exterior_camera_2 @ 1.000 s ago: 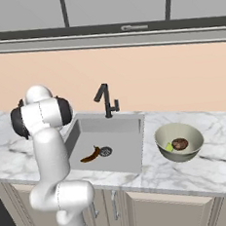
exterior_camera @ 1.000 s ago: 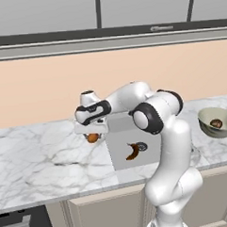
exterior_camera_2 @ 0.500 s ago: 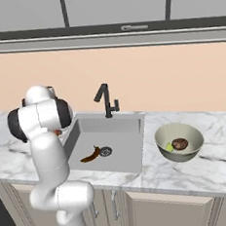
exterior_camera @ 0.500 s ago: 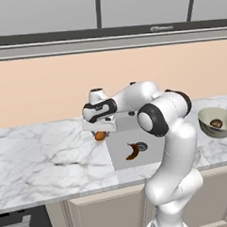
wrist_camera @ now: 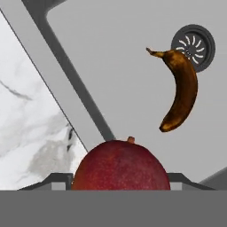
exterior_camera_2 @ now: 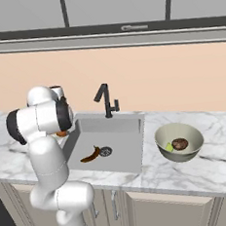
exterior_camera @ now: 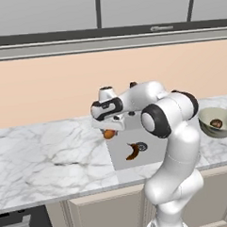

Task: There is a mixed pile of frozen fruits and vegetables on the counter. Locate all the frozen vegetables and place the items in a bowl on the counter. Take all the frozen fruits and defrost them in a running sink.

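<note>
My gripper (exterior_camera: 109, 130) is shut on the orange-red ball (exterior_camera: 108, 133), one of the frozen fruits, and holds it just above the left rim of the sink (exterior_camera: 147, 157). In the hand view the ball (wrist_camera: 120, 165) sits between the fingertips, over the sink's edge strip. The curved brown-orange piece (wrist_camera: 179, 91) lies on the sink floor beside the round drain (wrist_camera: 193, 47). On the counter right of the sink stands the bowl (exterior_camera_2: 182, 155), with the brown ball (exterior_camera_2: 179, 143) and the small green piece (exterior_camera_2: 169, 147) inside it.
A black angular faucet (exterior_camera_2: 105, 100) rises at the back of the sink. White marble counter (exterior_camera: 47, 156) stretches left of the basin. A peach wall and dark-trimmed upper cabinets stand behind.
The gripper has carried the orange-red ball to the right, from above the counter to the sink's left rim. The curved piece and the bowl have not moved.
</note>
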Controlling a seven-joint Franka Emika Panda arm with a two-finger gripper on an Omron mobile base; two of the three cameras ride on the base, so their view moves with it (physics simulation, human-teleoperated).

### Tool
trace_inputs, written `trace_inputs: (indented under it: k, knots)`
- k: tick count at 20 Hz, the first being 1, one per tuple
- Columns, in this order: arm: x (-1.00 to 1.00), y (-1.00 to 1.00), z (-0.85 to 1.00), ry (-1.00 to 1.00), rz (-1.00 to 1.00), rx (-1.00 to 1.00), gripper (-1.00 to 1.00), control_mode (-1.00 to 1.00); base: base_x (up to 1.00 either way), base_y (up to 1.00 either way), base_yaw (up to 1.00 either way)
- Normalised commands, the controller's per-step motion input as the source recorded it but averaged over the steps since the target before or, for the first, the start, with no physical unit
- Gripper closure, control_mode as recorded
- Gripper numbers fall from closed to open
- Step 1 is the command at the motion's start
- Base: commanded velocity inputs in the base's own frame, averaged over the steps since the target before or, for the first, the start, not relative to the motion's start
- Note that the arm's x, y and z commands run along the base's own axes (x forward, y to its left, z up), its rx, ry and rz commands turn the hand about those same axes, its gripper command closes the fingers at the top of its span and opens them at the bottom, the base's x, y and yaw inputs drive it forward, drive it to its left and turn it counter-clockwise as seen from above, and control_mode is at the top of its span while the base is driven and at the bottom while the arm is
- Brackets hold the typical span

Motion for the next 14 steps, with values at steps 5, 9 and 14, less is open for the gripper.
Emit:
trace_inputs:
  k: [5, 9, 14]
  knots:
    - [0.03, -0.44, -0.15, 0.00, -0.09, -0.01, 1.00, -1.00, 0.00, 0.00, 0.00]
    - [0.02, -0.45, -0.18, 0.00, -0.10, -0.01, 1.00, -1.00, 0.00, 0.00, 0.00]
    - [0.01, -0.46, -0.20, 0.01, -0.10, 0.00, 1.00, -1.00, 0.00, 0.00, 0.00]
